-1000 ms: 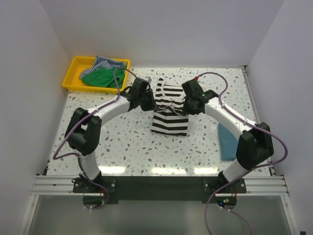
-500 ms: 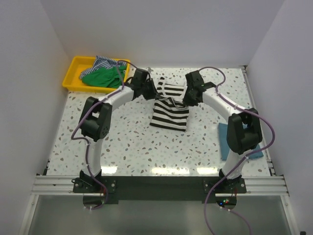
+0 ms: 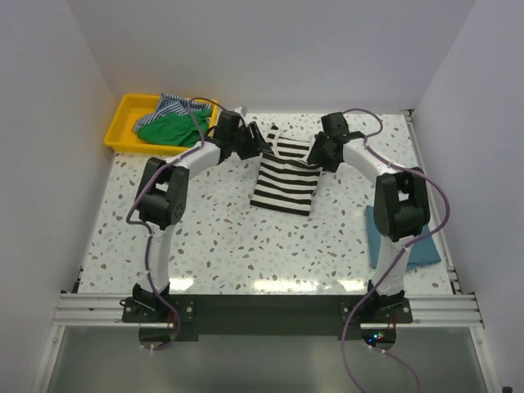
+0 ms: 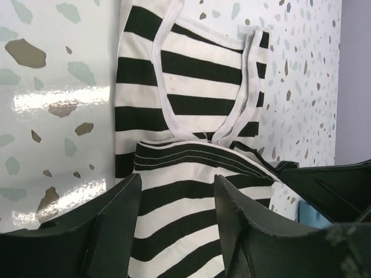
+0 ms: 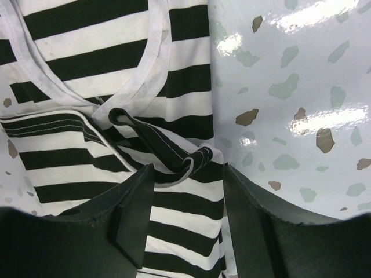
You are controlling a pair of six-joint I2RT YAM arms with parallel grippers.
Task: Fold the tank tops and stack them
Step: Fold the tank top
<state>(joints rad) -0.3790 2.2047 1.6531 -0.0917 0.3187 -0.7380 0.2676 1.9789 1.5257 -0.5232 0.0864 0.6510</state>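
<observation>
The black-and-white striped tank top (image 3: 282, 187) lies folded at the table's middle, its straps and scoop neck toward the back. My left gripper (image 3: 256, 147) hovers over its back left corner and my right gripper (image 3: 316, 155) over its back right corner. In the left wrist view the left gripper (image 4: 177, 188) is open, with striped cloth (image 4: 191, 87) lying loose below. The right gripper (image 5: 188, 176) is open too, above the bunched corner of the folded-up hem. A folded teal-blue tank top (image 3: 427, 250) lies at the right, partly behind the right arm. Green (image 3: 168, 131) and finely blue-striped (image 3: 178, 105) tank tops fill the tray.
The yellow tray (image 3: 121, 123) stands at the back left corner. White walls close in the speckled table (image 3: 213, 237) on three sides. Both arms arch over the table's middle from the near edge.
Both grippers have carried the striped top's edge toward the back, opened and let it go. The top now lies folded flat on the table.
</observation>
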